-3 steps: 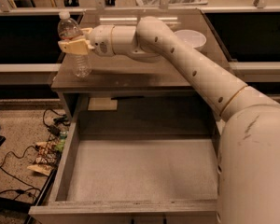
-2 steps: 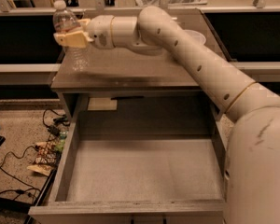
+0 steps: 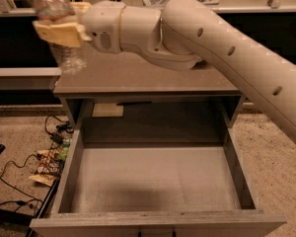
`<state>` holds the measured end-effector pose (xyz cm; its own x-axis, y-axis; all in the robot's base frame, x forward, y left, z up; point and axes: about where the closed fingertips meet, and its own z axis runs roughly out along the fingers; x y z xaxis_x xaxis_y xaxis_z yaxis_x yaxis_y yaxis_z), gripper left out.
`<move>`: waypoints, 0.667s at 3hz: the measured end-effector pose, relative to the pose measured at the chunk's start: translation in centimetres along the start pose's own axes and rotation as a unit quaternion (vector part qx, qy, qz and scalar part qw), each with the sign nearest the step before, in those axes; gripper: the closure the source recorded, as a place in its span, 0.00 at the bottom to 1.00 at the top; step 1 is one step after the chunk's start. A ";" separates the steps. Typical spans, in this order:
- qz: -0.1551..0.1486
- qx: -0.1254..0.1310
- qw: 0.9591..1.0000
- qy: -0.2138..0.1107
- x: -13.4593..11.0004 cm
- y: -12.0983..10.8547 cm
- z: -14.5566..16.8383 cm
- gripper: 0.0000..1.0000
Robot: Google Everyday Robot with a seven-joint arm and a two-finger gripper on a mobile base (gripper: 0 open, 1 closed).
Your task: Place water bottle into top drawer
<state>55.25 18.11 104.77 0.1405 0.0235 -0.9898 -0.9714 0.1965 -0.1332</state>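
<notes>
Upward and to the left is where the water bottle (image 3: pixel 49 6) has gone since the earlier picture, and the arm (image 3: pixel 212 33) now fills more of the view. The gripper (image 3: pixel 56 23) sits at the upper left, its tan fingers (image 3: pixel 59 34) clamped across the bottle's middle, one in front and one behind. The bottle is clear plastic with a ribbed, see-through lower body (its outline is smeared, and the fingers cover its middle band). It hangs over the left front edge of the cabinet top (image 3: pixel 148 75), well above and behind the open top drawer (image 3: pixel 153 177). Its long axis is close to upright but leans, with the neck end up and to the left at the picture's top edge and the base down and to the right. The arm is smooth, rounded cream plastic with small dark holes along it. The drawer is a wide grey box with thick walls and a flat, finely textured bottom. The cabinet top is a flat grey-brown slab. Cables (image 3: pixel 19 167) lie on the speckled floor to the left.
</notes>
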 end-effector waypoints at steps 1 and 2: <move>0.014 -0.007 1.000 0.010 -0.3 7.3 -1.2 1.00; 0.049 0.007 0.997 0.055 7.5 12.5 -6.4 1.00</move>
<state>42.89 14.48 95.37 0.0223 -0.0643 -0.9977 -0.9766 0.2122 -0.0355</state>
